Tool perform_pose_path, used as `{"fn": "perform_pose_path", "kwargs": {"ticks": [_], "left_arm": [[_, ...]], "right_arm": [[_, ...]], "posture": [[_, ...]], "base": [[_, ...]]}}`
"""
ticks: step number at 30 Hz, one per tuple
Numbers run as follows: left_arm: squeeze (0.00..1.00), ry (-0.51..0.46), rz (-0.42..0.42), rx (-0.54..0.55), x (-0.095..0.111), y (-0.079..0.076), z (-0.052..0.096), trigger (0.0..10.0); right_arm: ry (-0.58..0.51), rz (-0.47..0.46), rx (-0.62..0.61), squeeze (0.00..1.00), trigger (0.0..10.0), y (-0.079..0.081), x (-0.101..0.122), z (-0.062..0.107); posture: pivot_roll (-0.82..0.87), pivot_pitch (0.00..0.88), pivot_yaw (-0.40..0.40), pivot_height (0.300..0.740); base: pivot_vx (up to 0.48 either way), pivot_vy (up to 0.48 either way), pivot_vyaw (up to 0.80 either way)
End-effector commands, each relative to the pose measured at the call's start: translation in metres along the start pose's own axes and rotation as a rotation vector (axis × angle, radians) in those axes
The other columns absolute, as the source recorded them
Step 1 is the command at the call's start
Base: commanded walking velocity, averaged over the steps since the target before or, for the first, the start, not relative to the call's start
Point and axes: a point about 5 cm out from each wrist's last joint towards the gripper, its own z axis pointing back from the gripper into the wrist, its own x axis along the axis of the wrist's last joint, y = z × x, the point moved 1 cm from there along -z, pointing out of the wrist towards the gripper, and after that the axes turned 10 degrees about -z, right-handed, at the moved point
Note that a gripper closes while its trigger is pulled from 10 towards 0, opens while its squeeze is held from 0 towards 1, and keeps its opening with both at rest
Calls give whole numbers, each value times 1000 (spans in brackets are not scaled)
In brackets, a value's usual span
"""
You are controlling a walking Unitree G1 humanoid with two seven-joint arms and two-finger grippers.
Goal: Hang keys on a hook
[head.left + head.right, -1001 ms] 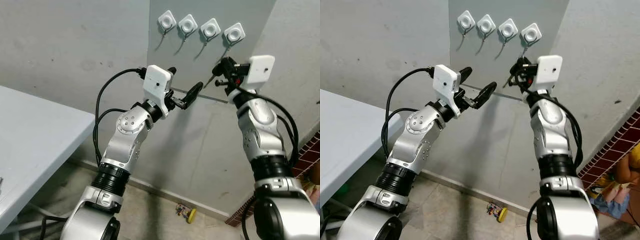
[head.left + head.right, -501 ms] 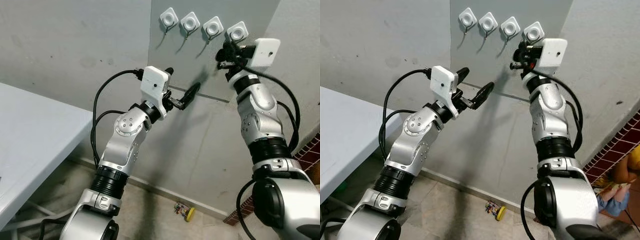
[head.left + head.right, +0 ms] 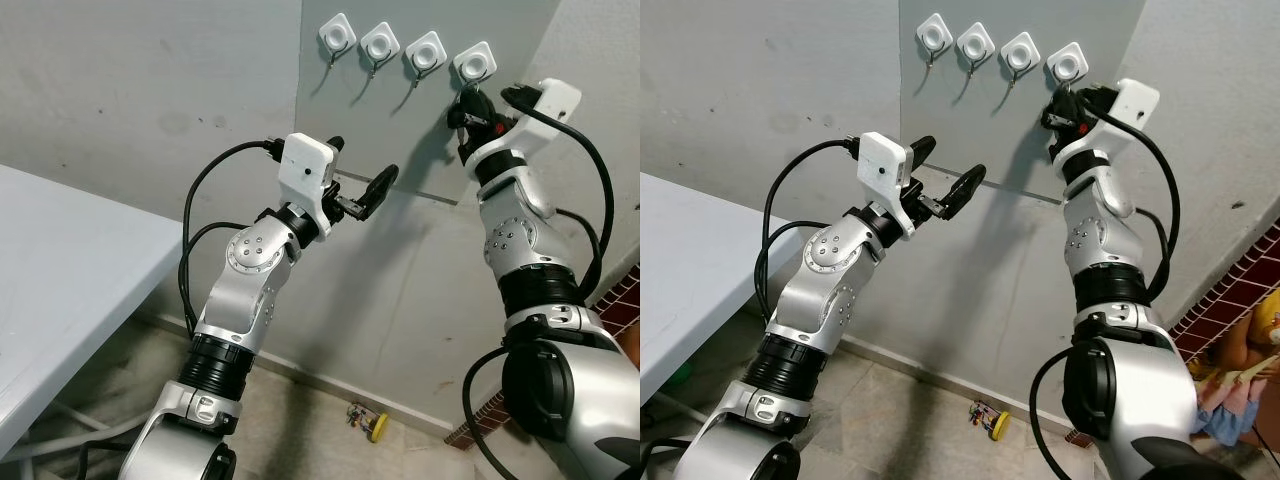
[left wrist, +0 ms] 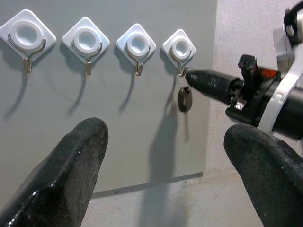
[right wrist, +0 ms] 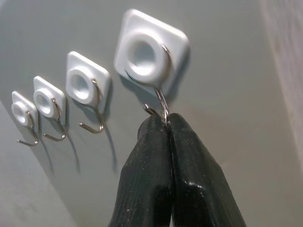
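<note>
Keys (image 4: pixel 185 100), seen in the left wrist view as a small dark fob, hang just below the rightmost hook (image 4: pixel 180 70) of a row of four white adhesive hooks on the grey wall panel (image 3: pixel 400 150), close under the fingertips of the right gripper (image 4: pixel 191 77). The right gripper's fingers (image 5: pixel 156 175) are pressed together, their tips touching the wire bend of that hook; whether they pinch the key ring between them cannot be told, since the ring itself is too small to make out. The right arm is raised high toward the wall at the right of the scene. The left gripper (image 3: pixel 362 183) is held up at mid-height, left of and below the hooks, its jaws wide apart and holding nothing, its wrist camera looking at the hook row. A pale table (image 3: pixel 60 270) stands at the left, and a small yellow object (image 3: pixel 372 424) lies on the floor near the wall base. Judged from these views, the task is at its final stage: the keys have been carried to the chosen hook and appear at or on its wire. What remains is to confirm that the ring sits over the hook, part the fingers, and draw the arm away without dislodging it.
</note>
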Motion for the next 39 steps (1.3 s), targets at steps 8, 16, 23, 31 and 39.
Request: {"fn": "perform_pose_path", "kwargs": {"ticks": [8, 16, 23, 31, 39], "left_arm": [[0, -3, 0, 23, 4, 4, 1, 10000], [0, 2, 19, 60, 4, 8, 2, 10000], [0, 32, 20, 133, -2, 14, 5, 10000], [0, 134, 11, 224, -34, 19, 22, 10000], [0, 242, -6, 288, -66, 24, 48, 10000]], "right_arm": [[32, -106, -1, 0, 10000, -4, -11, 6], [3, 11, 62, 1000, 10000, -2, -13, 14], [-1, 315, 129, 1000, 10000, -1, -23, 28], [34, 402, 110, 1000, 10000, -17, -40, 57], [64, 425, 33, 1000, 10000, -39, -58, 95]], "posture": [[66, 48, -92, 740], [66, 58, -92, 740], [61, 57, -84, 740], [53, 45, -74, 740], [46, 28, -66, 740]], "base": [[0, 0, 0], [0, 0, 0], [0, 0, 0], [0, 0, 0], [0, 0, 0]]}}
